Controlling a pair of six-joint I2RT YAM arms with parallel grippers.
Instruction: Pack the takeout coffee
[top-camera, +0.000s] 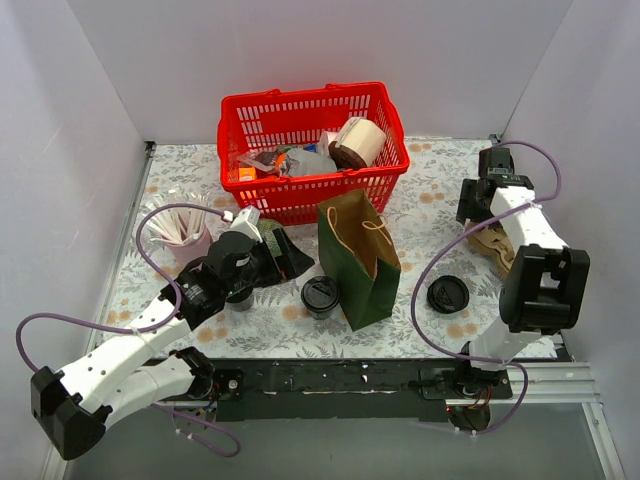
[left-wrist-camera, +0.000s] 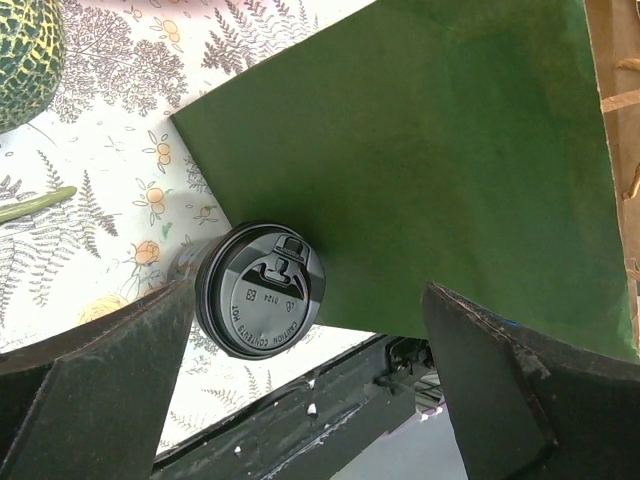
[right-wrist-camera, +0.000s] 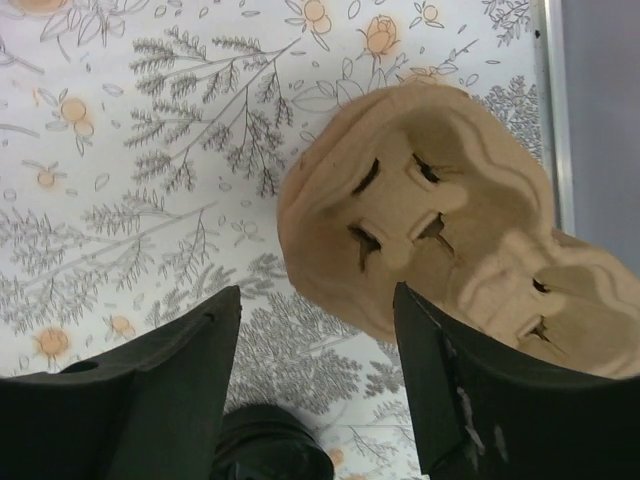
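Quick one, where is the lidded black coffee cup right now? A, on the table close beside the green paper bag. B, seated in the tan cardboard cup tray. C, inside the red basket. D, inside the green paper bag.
A: the takeout coffee stands lidded on the table close beside the green paper bag, outside the bag.

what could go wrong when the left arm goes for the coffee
1. The takeout coffee stands right beside the green bag, so the open left tool may snag the bag's side or knock it over.
2. A finger clipping the lid could tip the cup.
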